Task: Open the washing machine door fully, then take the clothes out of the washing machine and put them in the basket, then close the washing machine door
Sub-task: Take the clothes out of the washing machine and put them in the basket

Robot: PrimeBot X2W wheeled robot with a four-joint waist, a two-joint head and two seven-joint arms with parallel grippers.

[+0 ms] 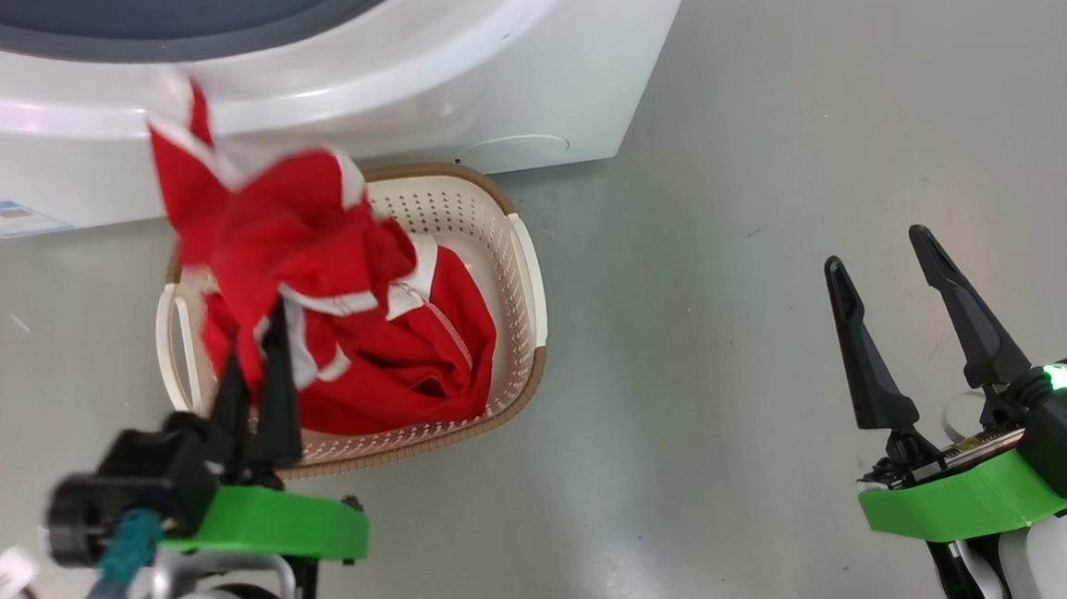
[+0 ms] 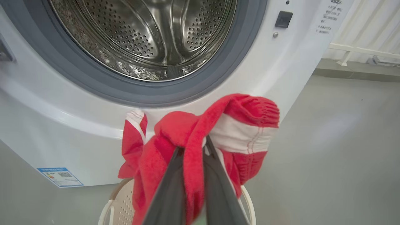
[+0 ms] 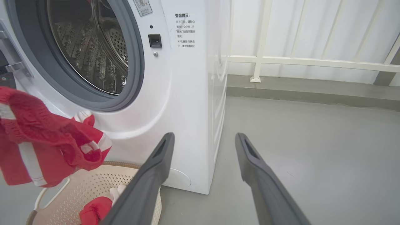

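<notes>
The white washing machine point(image 2: 281, 78) stands with its steel drum point(image 2: 147, 34) uncovered and nothing in it; the washing machine door is open to the left. My left gripper point(image 1: 257, 349) is shut on the red and white clothes point(image 1: 288, 231) and holds them over the cream basket point(image 1: 502, 237). Their lower part hangs above the basket, and one end hangs against the washer's front. In the left wrist view the fingers point(image 2: 168, 193) pinch a red fold of the clothes point(image 2: 237, 134). My right gripper point(image 1: 875, 253) is open with nothing in it, well to the right of the basket.
Grey floor point(image 1: 764, 137) spreads to the right of the washer and basket. A white railing point(image 3: 312, 61) runs along the wall behind the machine's right side. A blue label point(image 1: 1, 219) sits low on the washer's front. Loose cables point(image 1: 5, 591) trail by my left arm.
</notes>
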